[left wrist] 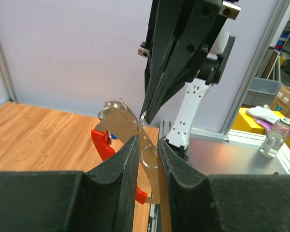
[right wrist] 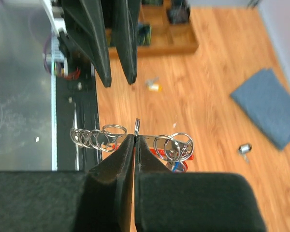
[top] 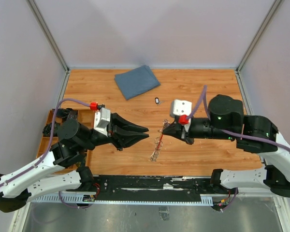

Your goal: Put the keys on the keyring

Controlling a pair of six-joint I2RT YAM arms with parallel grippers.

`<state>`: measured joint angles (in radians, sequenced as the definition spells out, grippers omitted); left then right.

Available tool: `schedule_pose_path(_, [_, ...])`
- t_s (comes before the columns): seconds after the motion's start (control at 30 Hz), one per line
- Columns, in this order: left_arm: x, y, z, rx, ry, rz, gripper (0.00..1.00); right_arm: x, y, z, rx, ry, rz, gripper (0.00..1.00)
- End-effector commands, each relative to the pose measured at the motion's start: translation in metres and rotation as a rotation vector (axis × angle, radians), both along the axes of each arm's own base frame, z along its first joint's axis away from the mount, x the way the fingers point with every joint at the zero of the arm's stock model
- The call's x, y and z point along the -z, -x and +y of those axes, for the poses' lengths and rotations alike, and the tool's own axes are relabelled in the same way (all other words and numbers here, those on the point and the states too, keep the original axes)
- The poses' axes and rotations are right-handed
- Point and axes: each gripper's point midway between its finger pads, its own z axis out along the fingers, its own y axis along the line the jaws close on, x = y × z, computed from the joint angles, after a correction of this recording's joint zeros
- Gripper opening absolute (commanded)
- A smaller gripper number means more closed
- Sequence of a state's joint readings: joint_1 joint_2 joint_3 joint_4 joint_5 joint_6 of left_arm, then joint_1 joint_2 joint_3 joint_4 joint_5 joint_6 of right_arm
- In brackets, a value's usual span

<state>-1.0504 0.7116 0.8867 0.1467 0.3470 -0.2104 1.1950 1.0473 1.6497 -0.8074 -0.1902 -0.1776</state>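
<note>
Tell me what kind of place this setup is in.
Probably a robotics lab test cell: a brown wooden tabletop enclosed by pale wall panels on aluminium posts, with a grey plastic bin and cardboard box beyond.

The keyring sits between the left gripper and right gripper; cloth behind, tray far left.

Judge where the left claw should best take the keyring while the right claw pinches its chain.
Probably the red loop of the keyring, from the left arm's side: it is the thick, rigid part, clear of the right claw, shut on the chain. The left claw stands open short of thin rings, which would swivel.
</note>
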Motion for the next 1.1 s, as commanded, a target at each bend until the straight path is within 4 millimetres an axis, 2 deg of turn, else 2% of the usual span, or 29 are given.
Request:
schedule_pose_path(0.0, [0.006,-0.007,-0.002,-0.033,-0.057,-0.016,0.27,0.055,0.000,-0.032,0.043,0.317,0.092,0.00])
schedule_pose_path(0.23, [0.038,-0.012,-0.022,0.004,-0.192,-0.012,0.28,0.067,-0.002,-0.027,0.052,0.423,0.144,0.00])
schedule_pose_path(0.37, [0.054,-0.018,-0.024,-0.019,-0.234,-0.010,0.28,0.081,-0.005,-0.036,0.102,0.560,0.193,0.00])
schedule_pose_path(0.47, [0.059,-0.020,-0.023,-0.035,-0.244,-0.011,0.29,0.091,-0.011,-0.043,0.159,0.640,0.214,0.00])
schedule_pose_path(0.6, [0.057,-0.018,-0.024,-0.018,-0.236,-0.017,0.34,0.089,-0.003,-0.029,0.097,0.581,0.235,0.00])
schedule_pose_path(0.77, [0.063,-0.017,-0.028,-0.004,-0.261,-0.032,0.38,0.083,-0.006,-0.018,0.069,0.539,0.200,0.00])
schedule_pose_path(0.9, [0.071,-0.022,-0.030,-0.017,-0.299,-0.047,0.39,0.078,-0.006,-0.011,0.039,0.513,0.182,0.00])
schedule_pose_path(1.07, [0.069,-0.019,-0.033,0.007,-0.307,-0.068,0.38,0.073,-0.004,-0.006,0.016,0.480,0.175,0.00])
